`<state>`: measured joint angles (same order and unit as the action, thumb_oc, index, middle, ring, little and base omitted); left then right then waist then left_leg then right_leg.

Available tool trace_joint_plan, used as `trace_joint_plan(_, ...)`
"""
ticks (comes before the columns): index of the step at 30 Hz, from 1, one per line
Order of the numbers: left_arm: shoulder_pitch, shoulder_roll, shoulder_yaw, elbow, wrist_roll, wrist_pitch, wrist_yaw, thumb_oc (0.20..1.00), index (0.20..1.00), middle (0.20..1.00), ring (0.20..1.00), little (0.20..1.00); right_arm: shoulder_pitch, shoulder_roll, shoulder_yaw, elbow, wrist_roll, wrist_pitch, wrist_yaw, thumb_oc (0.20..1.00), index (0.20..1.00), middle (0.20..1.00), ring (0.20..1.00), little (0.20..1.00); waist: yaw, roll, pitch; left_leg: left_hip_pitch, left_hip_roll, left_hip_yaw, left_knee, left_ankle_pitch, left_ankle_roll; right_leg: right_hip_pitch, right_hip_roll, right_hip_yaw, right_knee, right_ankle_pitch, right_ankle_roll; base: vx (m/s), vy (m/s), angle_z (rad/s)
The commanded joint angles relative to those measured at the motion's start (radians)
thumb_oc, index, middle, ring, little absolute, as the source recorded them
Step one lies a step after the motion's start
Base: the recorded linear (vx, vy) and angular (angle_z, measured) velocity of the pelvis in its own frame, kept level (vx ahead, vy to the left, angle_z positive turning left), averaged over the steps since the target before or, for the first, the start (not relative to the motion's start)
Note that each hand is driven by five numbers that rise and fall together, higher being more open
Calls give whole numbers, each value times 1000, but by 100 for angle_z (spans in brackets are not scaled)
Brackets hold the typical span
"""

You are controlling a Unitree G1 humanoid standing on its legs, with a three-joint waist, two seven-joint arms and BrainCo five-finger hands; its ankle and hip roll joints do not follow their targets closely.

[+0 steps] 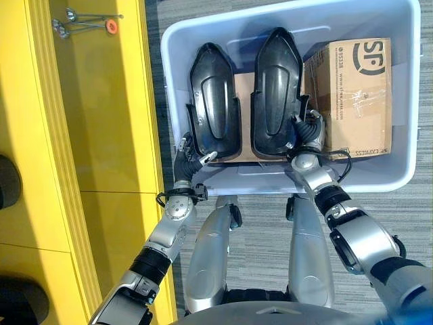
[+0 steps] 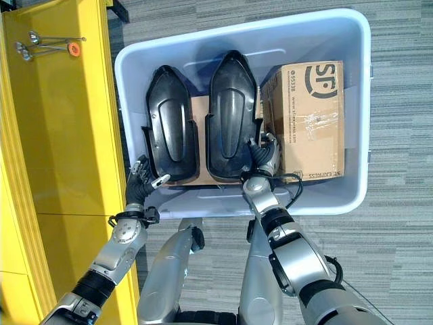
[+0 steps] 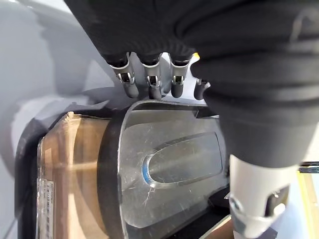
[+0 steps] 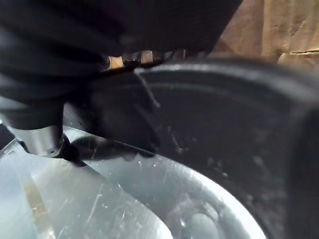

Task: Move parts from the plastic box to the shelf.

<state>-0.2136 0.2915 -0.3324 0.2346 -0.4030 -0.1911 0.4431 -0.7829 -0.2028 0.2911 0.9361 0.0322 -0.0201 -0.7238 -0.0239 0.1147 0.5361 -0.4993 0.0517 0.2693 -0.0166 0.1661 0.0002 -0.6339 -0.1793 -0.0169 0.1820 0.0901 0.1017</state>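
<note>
Right robot hand (image 2: 262, 157) gripping black part (image 2: 232, 115), box (image 2: 352, 183)

The grey carpet floor (image 2: 406, 81) carries a pale plastic box (image 2: 352, 196), just beside a yellow shelf (image 2: 67, 135).

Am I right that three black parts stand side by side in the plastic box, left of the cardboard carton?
Not quite: the left eye view shows two black parts, not three. They do stand side by side in the plastic box, left of the cardboard carton.
</note>
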Motion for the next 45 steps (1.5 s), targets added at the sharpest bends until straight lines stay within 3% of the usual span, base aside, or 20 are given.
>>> trace_joint_plan(1, 16, 54, 37, -52, 16, -42, 28, 1000, 1000, 1000, 1000, 1000, 54, -119, -25, 30, -70, 53, -51, 200, 200, 200, 200, 200, 5, -31, -16, 31, 19, -59, 147, -169, -28, 37, -34, -35, 12, -16, 45, 0, 0, 0)
trace_joint_plan(10, 29, 54, 54, -50, 10, -39, 29, 1000, 1000, 1000, 1000, 1000, 95, -127, -75, -88, -34, 26, -59, 200, 200, 200, 200, 200, 0, -48, -16, 84, 23, -67, 138, -168, -29, 91, -29, -41, 7, -20, 46, 0, -2, 1)
trace_joint_plan(23, 52, 57, 79, -57, 27, -28, 26, 1000, 1000, 1000, 1000, 1000, 175, -152, -137, -314, -112, 27, -103, 200, 200, 200, 200, 200, -9, -68, -16, 131, 26, -82, 145, -172, -27, 143, -29, -48, 15, -31, 43, -2, -3, 1)
trace_joint_plan(45, 116, 61, 120, -58, 26, -7, 5, 1000, 1000, 1000, 1000, 1000, 255, -120, -171, -548, -48, -48, -37, 200, 200, 200, 200, 200, -2, -99, -23, 210, 30, -103, 136, -168, -28, 231, -27, -65, 18, -40, 38, 0, -1, 0)
